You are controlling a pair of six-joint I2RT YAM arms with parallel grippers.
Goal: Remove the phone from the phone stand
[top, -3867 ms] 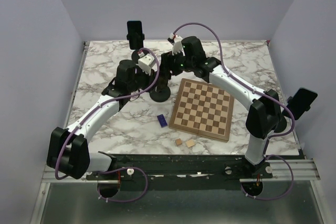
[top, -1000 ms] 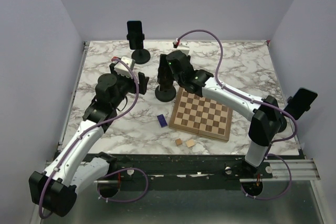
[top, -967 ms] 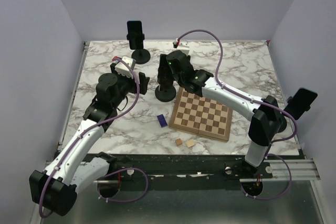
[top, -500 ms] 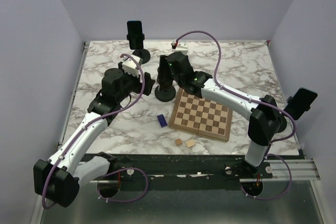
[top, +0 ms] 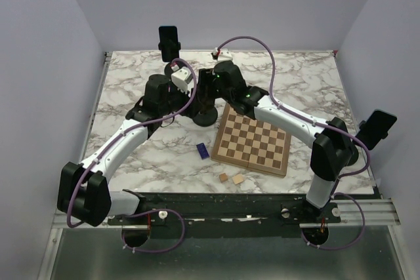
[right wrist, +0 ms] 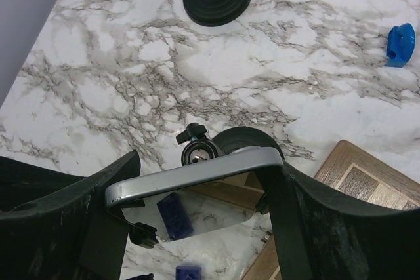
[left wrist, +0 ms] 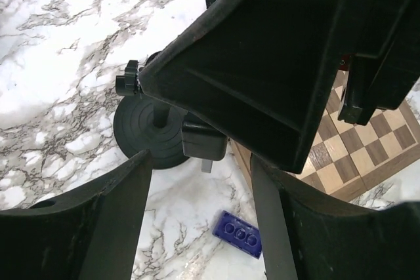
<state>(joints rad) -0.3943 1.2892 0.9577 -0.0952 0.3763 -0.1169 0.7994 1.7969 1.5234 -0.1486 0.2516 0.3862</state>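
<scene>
The phone (right wrist: 197, 176), silver-edged with a mirror-like face, sits upright in the clamp of a black phone stand (top: 205, 119) at mid table. In the right wrist view the stand's knob (right wrist: 195, 143) and round base (right wrist: 246, 141) show behind it. My right gripper (right wrist: 200, 175) is shut on the phone's two ends; it also shows in the top view (top: 207, 92). My left gripper (left wrist: 200, 168) is open and empty, its fingers on either side of the stand's post and base (left wrist: 151, 132). In the top view it is just left of the stand (top: 191, 100).
A chessboard (top: 254, 137) lies right of the stand. A blue brick (top: 203, 151) lies in front of it, with two small wooden blocks (top: 231, 178) nearer. A second stand with a black phone (top: 168, 42) is at the back. A blue piece (right wrist: 400, 44) lies beyond.
My left arm has swung a little left and back again, and its gripper now sits at the stand. My right gripper has stayed on the phone.
</scene>
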